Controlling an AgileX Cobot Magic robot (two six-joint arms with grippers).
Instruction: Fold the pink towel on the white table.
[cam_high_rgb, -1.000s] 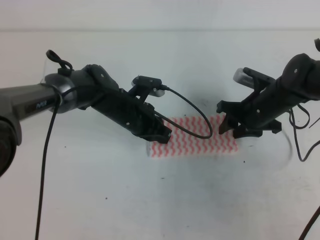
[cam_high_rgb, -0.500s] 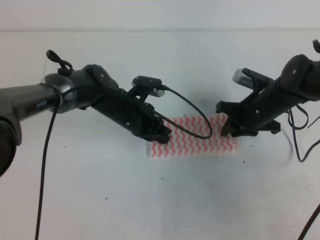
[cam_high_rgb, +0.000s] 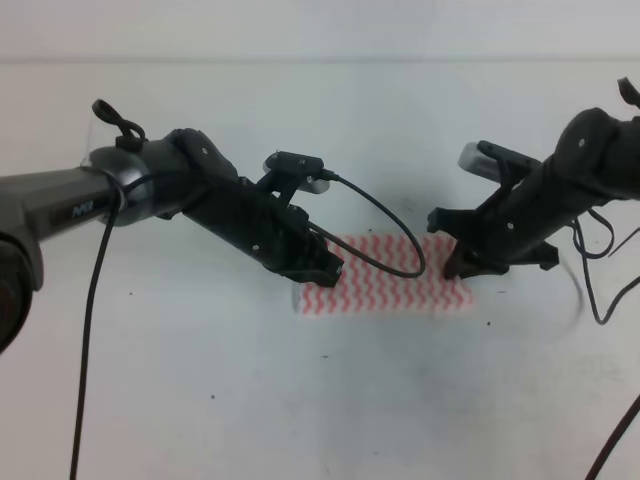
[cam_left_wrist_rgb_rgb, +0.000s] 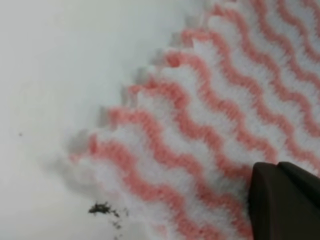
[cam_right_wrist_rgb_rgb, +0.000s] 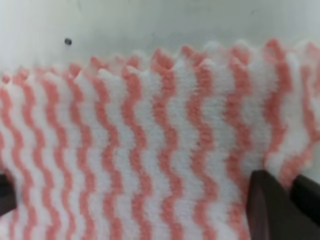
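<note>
The pink towel lies flat as a long strip near the middle of the white table, and both arms have their tips down at it: the left gripper at the towel's left end, the right gripper at its right end.

If this is the moment of taking the two ends for a fold, I would say the thing to get right is a matched hold. Each tip should catch the towel's edge close to a corner and take every layer, since the cloth is thin and a shallow bite would let it slip. Then both ends ought to rise together and travel evenly, so the edges land square on the rest of the towel.

From above, the arms' own bulk hides the fingertips, so I cannot tell whether either gripper is spread, pressed together or pinching cloth. That view does give the whole layout: towel, both arms, and bare table all round.

The left wrist camera shows the towel's scalloped corner with a dark finger resting on or just over the cloth, and a small dark fleck on the table beside the towel. The right wrist camera shows the towel's far wavy edge, a dark finger at the towel's lower right, and a tiny speck on the table beyond it.
</note>
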